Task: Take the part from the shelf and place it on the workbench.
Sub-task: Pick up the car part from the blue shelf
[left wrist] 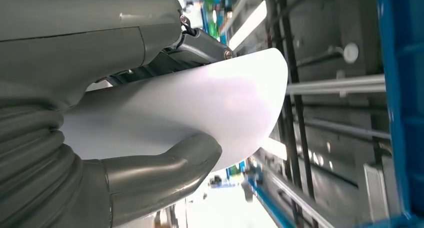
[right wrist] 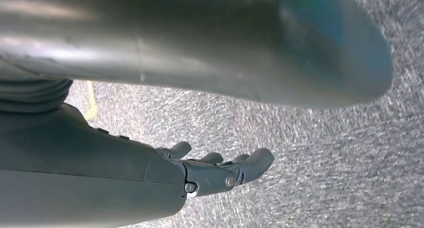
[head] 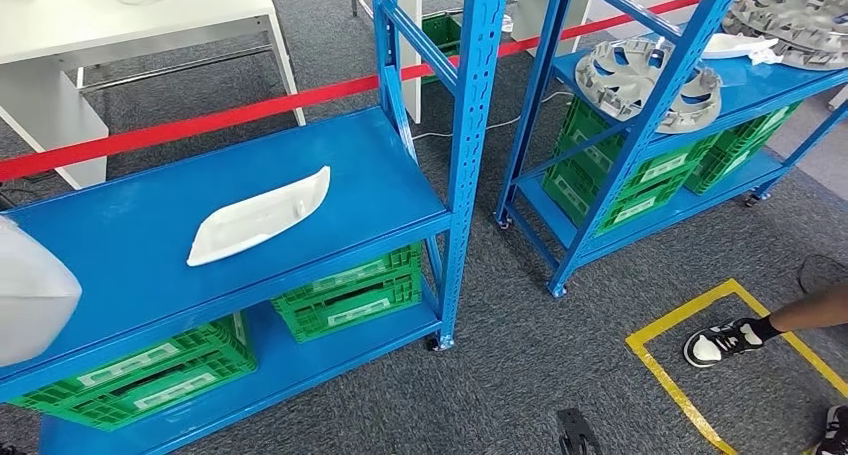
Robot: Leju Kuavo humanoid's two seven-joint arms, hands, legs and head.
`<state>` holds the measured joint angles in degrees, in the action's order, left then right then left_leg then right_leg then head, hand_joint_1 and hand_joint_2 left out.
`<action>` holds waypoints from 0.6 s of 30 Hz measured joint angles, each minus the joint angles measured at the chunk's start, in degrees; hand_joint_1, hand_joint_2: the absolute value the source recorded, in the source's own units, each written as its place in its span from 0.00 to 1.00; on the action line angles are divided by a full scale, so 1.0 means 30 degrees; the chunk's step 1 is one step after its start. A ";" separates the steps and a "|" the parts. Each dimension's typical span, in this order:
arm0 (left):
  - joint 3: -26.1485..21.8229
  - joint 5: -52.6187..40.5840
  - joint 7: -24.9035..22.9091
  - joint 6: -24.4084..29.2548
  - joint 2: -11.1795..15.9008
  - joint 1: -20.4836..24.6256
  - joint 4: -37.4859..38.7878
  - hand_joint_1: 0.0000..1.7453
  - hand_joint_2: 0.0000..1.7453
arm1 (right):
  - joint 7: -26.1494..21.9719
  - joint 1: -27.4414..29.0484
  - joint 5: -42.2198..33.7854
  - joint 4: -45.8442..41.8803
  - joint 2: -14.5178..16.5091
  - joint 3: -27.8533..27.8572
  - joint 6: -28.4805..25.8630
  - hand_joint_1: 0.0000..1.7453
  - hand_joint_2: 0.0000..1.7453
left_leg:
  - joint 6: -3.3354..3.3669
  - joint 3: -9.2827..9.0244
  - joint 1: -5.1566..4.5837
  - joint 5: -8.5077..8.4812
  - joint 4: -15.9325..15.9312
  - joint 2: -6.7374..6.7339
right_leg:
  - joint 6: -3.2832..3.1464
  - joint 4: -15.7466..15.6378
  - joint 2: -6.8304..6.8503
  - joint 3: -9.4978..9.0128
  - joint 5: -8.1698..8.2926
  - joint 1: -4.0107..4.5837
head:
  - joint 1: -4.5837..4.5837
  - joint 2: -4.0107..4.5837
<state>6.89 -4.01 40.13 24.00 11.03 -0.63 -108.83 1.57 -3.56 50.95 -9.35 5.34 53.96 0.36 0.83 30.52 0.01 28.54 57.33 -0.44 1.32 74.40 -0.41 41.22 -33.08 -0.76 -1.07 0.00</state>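
My left hand [left wrist: 150,87] grips a white curved part [left wrist: 200,112], its thumb [left wrist: 165,173] under the part and darker fingers above it. In the head view the same held part [head: 30,290] shows at the far left edge, over the front of the blue shelf [head: 120,245]. A second white part [head: 260,217] lies flat on that shelf's top board. My right hand [right wrist: 215,173] hangs over grey carpet with its fingers apart and nothing in them.
Green crates [head: 350,290] sit on the lower shelf level. A second blue rack [head: 640,125] at the right holds grey wheel covers [head: 640,80]. A white table [head: 130,35] stands behind red tape [head: 200,123]. A person's shoe [head: 722,341] rests on a yellow floor marking.
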 joint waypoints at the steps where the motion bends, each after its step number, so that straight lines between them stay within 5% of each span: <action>1: 0.0042 -0.0154 0.0000 -0.0060 -0.0118 -0.0267 -0.0318 1.00 1.00 | -0.0058 0.0001 0.0040 0.0000 -0.0053 0.0000 -0.0004 0.00 0.00 | -0.0033 0.0133 0.0032 0.0016 0.0151 -0.0005 | 0.0024 -0.0955 0.0025 -0.0668 0.0453 -0.0038 | -0.0002 0.0000; 4: 0.0417 -0.0908 0.0004 0.0661 -0.0230 -0.0748 -0.1002 1.00 1.00 | -0.0120 -0.0054 0.0136 -0.0005 -0.0155 0.0000 -0.0013 0.00 0.00 | -0.0304 0.0496 0.0060 0.0069 0.0549 0.0050 | -0.0106 -0.4245 0.0000 -0.2722 0.1237 -0.0036 | -0.0004 0.0000; 9: 0.1737 -0.1621 0.0000 0.2413 -0.0057 -0.1234 -0.1508 1.00 1.00 | 0.0104 -0.0104 0.0160 -0.0007 -0.0219 0.0000 -0.0020 0.00 0.00 | -0.0953 0.0793 0.0061 0.0184 0.0883 0.0195 | -0.0889 -0.4774 0.0020 -0.2653 0.1500 -0.0018 | 0.0013 0.0000; 13: 0.2488 -0.0607 -0.0004 0.1737 0.0051 -0.1720 -0.1660 1.00 1.00 | 0.0253 -0.0094 -0.0024 -0.0007 -0.0235 0.0022 -0.0027 0.00 0.00 | -0.1266 0.2229 0.0141 0.2971 0.4842 0.0192 | -0.1189 -0.4831 0.0111 -0.1913 0.2110 -0.0016 | 0.0024 0.0000; 14: 0.2557 -0.0325 -0.0005 0.1394 0.0045 -0.1895 -0.1674 1.00 1.00 | 0.0257 -0.0085 -0.0152 -0.0007 -0.0235 0.0049 -0.0036 0.00 0.00 | -0.1280 0.2338 0.0145 0.3215 0.5569 0.0193 | -0.1190 -0.4825 0.0118 -0.1684 0.2278 0.0005 | 0.0024 0.0000; 16: 0.2648 0.0045 -0.0007 0.0768 0.0005 -0.2217 -0.1680 1.00 1.00 | 0.0253 -0.0069 -0.0407 -0.0007 -0.0233 0.0182 -0.0042 0.00 0.00 | -0.1187 0.1514 0.0134 0.2596 0.4995 0.0192 | -0.1162 -0.4811 0.0117 -0.1248 0.2628 0.0049 | 0.0022 0.0000; 18: 0.2687 0.0338 -0.0016 0.0270 -0.0105 -0.2505 -0.1694 1.00 1.00 | 0.0289 -0.0060 -0.0588 -0.0007 -0.0202 0.0375 -0.0013 0.00 0.00 | -0.0942 -0.0434 0.0057 0.1756 0.2183 0.0177 | -0.1069 -0.4795 0.0101 -0.0920 0.2982 0.0082 | 0.0018 0.0000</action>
<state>14.95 -3.00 40.08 24.81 10.71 -8.14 -113.91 2.44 -3.74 49.18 -9.38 4.73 55.09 0.32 -2.00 29.22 0.18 33.81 63.88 0.09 -1.88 60.02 -0.10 38.46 -24.13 -0.52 -1.01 0.00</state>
